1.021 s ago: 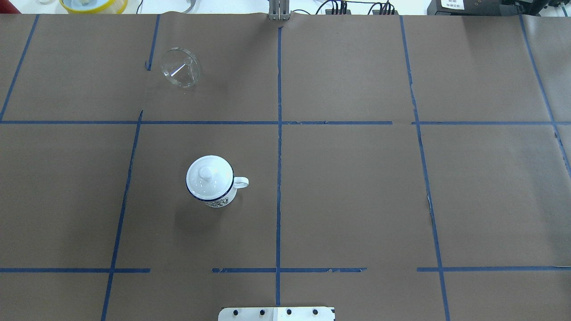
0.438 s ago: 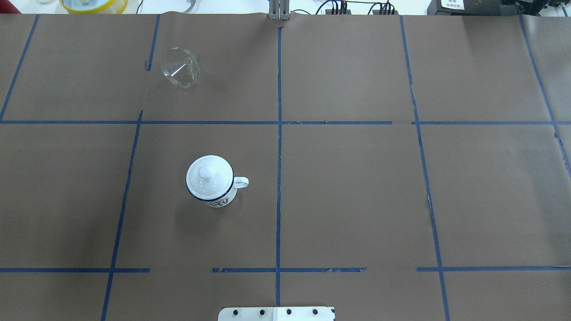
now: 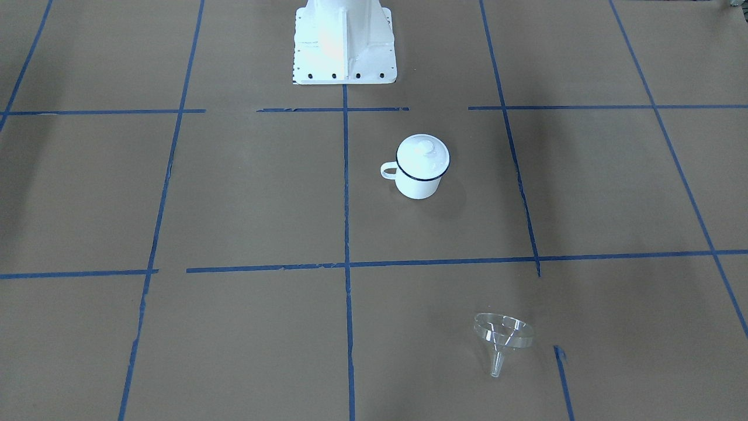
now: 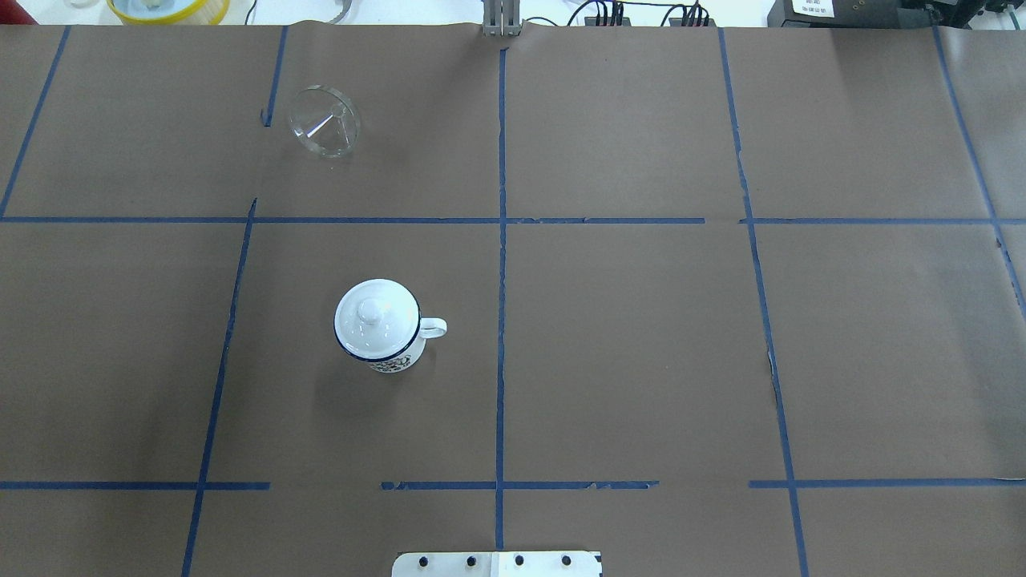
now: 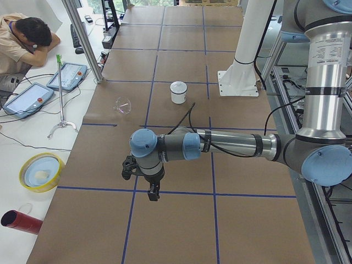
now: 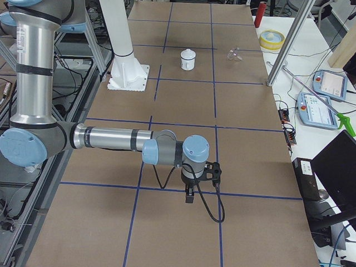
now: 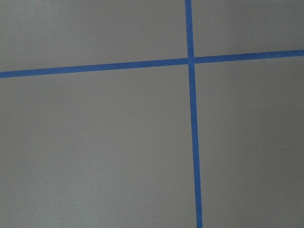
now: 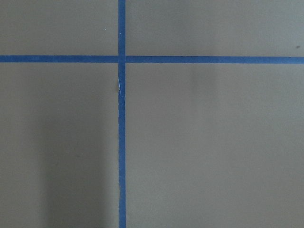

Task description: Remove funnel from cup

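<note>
The clear funnel (image 4: 325, 122) lies on the brown table, far left, apart from the cup; it also shows in the front view (image 3: 504, 336). The white cup (image 4: 390, 365) with a dark blue rim stands left of centre, handle to the right, with a round white knobbed lid (image 4: 377, 318) on it. The cup also shows in the front view (image 3: 416, 186). My left gripper (image 5: 154, 193) and right gripper (image 6: 190, 196) hang over the table's two ends, far from both. They show only in the side views, so I cannot tell whether they are open or shut.
The white robot base plate (image 4: 497, 563) sits at the table's near edge. A yellow-rimmed bowl (image 5: 40, 171), a red cylinder (image 5: 19, 221), teach pendants (image 5: 69, 75) and a seated operator (image 5: 22, 44) are on the bench beyond the far edge. A metal post (image 5: 82, 38) stands there too.
</note>
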Robot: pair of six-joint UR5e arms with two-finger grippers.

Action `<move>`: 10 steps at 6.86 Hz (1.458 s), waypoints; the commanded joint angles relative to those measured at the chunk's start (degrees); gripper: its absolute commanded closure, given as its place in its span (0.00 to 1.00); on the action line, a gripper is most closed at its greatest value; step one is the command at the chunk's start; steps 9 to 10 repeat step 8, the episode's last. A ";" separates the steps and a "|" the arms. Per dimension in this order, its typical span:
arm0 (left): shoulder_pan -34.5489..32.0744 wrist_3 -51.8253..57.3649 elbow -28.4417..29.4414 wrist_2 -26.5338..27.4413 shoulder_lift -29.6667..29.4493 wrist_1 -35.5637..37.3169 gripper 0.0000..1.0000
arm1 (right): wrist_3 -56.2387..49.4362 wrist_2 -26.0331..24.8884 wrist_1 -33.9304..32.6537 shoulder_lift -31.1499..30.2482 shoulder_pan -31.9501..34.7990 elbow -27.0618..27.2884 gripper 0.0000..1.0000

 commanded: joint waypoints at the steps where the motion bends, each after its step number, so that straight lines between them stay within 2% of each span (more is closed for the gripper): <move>1: 0.00 0.06 -0.34 -0.15 -0.03 -0.33 0.00 | 0.00 0.00 0.00 0.00 0.00 -0.08 0.00; 3: 0.00 0.06 -2.61 -0.41 -0.04 -0.33 0.00 | 0.00 0.00 0.00 0.00 0.00 0.00 0.00; 10: 0.00 -0.03 -2.62 -0.06 0.14 -0.25 0.00 | 0.00 0.00 0.00 0.00 0.00 0.00 0.00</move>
